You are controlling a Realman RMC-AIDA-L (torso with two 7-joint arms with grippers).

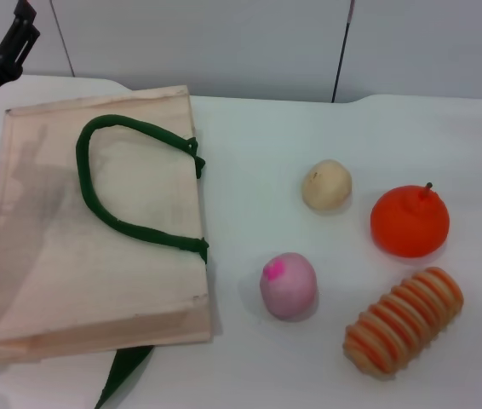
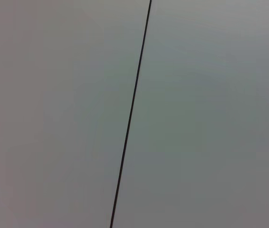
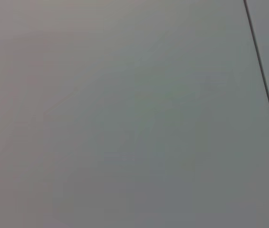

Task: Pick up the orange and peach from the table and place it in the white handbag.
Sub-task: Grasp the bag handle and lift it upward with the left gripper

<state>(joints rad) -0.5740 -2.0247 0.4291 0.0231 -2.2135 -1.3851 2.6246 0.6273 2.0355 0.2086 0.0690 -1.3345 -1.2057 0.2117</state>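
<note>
Nothing picked yet; I'm at the start, before the first reach.

Near edge of the table (image 1: 309, 375), right side: orange-and-tan ribbed oblong item (image 1: 404, 321), not mine to move. Just inboard of it, the peach (image 1: 289, 285), pink with a magenta spot, resting free on the table, close to the bag's right edge but not touching it.

Further back on the right: the orange (image 1: 410, 221), stem up, sitting alone. Beside it toward the middle, a smaller beige-yellow ball (image 1: 326, 185), also a distractor.

The white handbag (image 1: 96, 281) lies flat across the left half of the table, green strap handles (image 1: 122, 183) draped on top, one strap end trailing off the near edge. The mouth looks closed flat, so I judge it needs opening or lifting before a fruit goes in.

My left gripper (image 1: 7, 43) is up at the far left corner, above the bag's back corner, holding nothing; the fingers are open. My right gripper isn't in view. Both wrist cameras see only blank wall.

Next move, my call: bring the right arm down over the peach or orange with fingers spread wide for a round, rolling target.
</note>
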